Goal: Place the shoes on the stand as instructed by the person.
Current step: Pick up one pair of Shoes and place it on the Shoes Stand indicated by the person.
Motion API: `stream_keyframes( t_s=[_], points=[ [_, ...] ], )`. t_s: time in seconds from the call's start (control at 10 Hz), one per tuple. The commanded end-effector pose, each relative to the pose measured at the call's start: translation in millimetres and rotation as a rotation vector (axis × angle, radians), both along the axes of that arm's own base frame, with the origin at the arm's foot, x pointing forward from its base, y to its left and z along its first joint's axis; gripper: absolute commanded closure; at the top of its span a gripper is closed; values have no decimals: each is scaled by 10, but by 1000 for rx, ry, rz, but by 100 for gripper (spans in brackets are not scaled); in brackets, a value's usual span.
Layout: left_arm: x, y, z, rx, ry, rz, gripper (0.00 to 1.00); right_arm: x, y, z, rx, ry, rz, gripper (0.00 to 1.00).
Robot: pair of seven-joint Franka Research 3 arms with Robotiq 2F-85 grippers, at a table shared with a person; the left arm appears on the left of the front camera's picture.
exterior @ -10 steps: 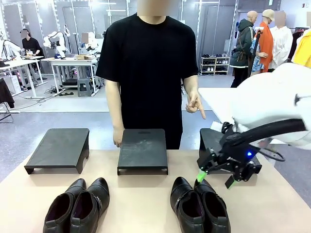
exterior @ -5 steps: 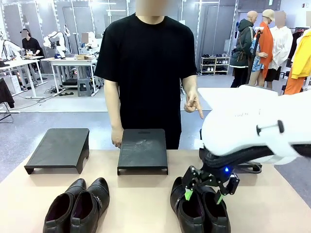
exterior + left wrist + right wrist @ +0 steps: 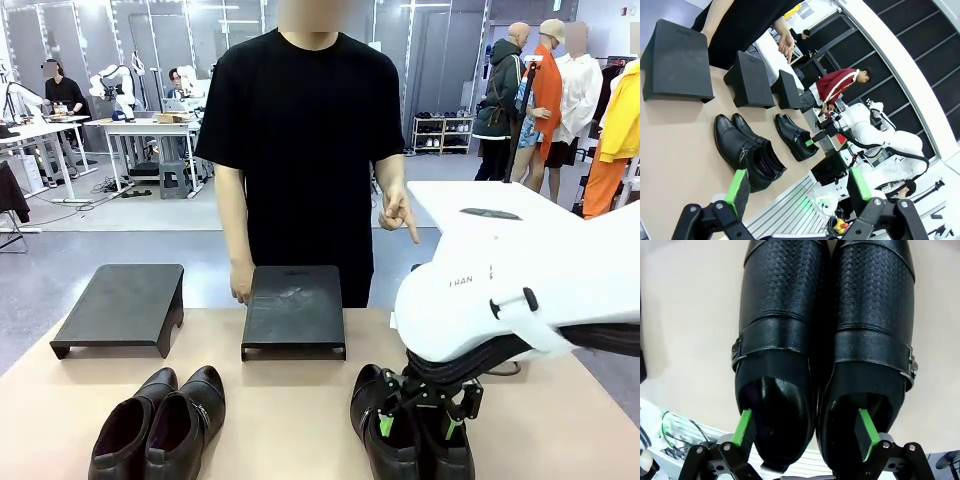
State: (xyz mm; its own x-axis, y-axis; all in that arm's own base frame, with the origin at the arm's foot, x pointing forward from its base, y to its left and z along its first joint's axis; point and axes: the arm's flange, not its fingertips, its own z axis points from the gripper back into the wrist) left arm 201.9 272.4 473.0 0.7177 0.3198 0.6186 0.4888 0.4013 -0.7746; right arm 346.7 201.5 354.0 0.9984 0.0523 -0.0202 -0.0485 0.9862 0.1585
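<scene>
Four shoes, in two pairs, stand on the table (image 3: 300,400) with toes toward three black stands (image 3: 750,80). The left pair (image 3: 160,420) sits left of centre and the right pair (image 3: 372,395) right of centre. One person (image 3: 310,130) stands behind the stands, one hand (image 3: 400,215) pointing a finger downward. The right gripper (image 3: 417,428) hangs spread wide and empty with its fingers in the right pair's openings; whether it touches them cannot be told. The left gripper (image 3: 798,185) is likewise wide, gripping nothing. In the front view the right arm (image 3: 520,290) hides the third stand and much of the right pair, and the bottom edge cuts off both pairs' heels. The arm bears the letters "FRAN", with the rest out of sight
</scene>
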Motion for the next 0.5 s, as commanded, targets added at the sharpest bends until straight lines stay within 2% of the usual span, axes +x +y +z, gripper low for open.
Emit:
stream_keyframes(
  t_s=[0.0,0.2,0.3,0.4],
  points=[
    [-19,26,10,-3,-18,-10,0,43,135,-131,-47,-7,-34,0],
    [-19,26,10,-3,-18,-10,0,67,154,-234,-94,-31,-31,0],
    [-19,26,10,-3,-18,-10,0,55,176,-253,-91,-28,-9,47],
    [-19,26,10,-3,-18,-10,0,55,192,-262,-99,-36,-11,59]
  ],
)
